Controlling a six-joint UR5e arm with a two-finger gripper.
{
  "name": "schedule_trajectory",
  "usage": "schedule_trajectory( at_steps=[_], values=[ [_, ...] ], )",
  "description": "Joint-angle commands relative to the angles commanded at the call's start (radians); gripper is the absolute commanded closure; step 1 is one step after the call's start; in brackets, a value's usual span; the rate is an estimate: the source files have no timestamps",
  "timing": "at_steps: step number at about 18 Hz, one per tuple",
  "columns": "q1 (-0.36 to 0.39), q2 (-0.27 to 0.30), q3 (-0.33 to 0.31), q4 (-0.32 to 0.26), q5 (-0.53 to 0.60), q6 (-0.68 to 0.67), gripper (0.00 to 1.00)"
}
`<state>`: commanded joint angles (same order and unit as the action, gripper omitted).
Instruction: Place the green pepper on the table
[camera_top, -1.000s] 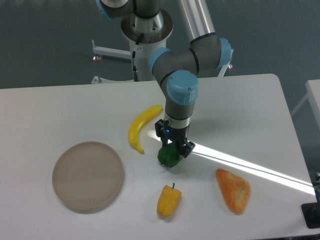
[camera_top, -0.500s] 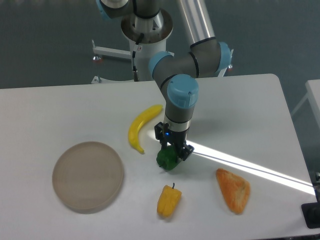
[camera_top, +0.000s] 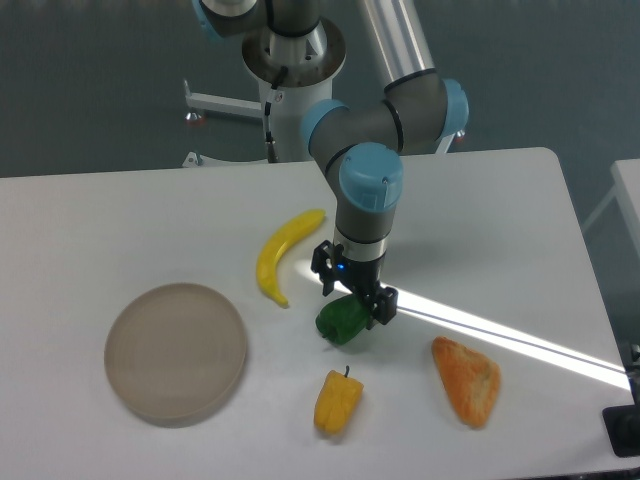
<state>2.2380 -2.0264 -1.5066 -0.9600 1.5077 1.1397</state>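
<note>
A banana (camera_top: 280, 255), beige plate (camera_top: 176, 351), yellow pepper (camera_top: 337, 402) and orange pastry (camera_top: 467, 380).

Top of the green pepper (camera_top: 342, 322) behind the claw (camera_top: 356, 301) (grip perhaps loosened, unclear)

On the table (camera_top: 120, 215), the plate (camera_top: 176, 352) lies at the left and the bread piece (camera_top: 466, 380) at the right. The banana (camera_top: 280, 255) lies behind the green pepper (camera_top: 341, 321), which sits directly under the gripper (camera_top: 354, 298). The yellow pepper (camera_top: 337, 402) lies in front of the green pepper, between plate and bread.

claw (camera_top: 355, 300) spread, above green pepper (camera_top: 342, 321) | pepper on table (camera_top: 120, 220)
</note>
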Motion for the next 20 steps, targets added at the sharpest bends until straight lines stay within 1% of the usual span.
schedule_trajectory(
  at_steps=[1,2,4,6,9,12,20],
  values=[
    [0.009,-0.002,0.022,-0.032,0.015,0.009,0.00],
    [0.020,-0.003,0.040,-0.049,0.022,0.031,0.00],
    [0.049,-0.006,0.078,-0.066,0.032,0.101,0.00],
    [0.086,-0.006,0.100,-0.095,0.051,0.172,0.00],
    [0.141,-0.015,0.127,-0.100,0.054,0.268,0.00],
    [0.169,-0.022,0.144,-0.100,0.054,0.301,0.00],
    [0.160,-0.023,0.146,-0.098,0.068,0.288,0.00]
  ],
)
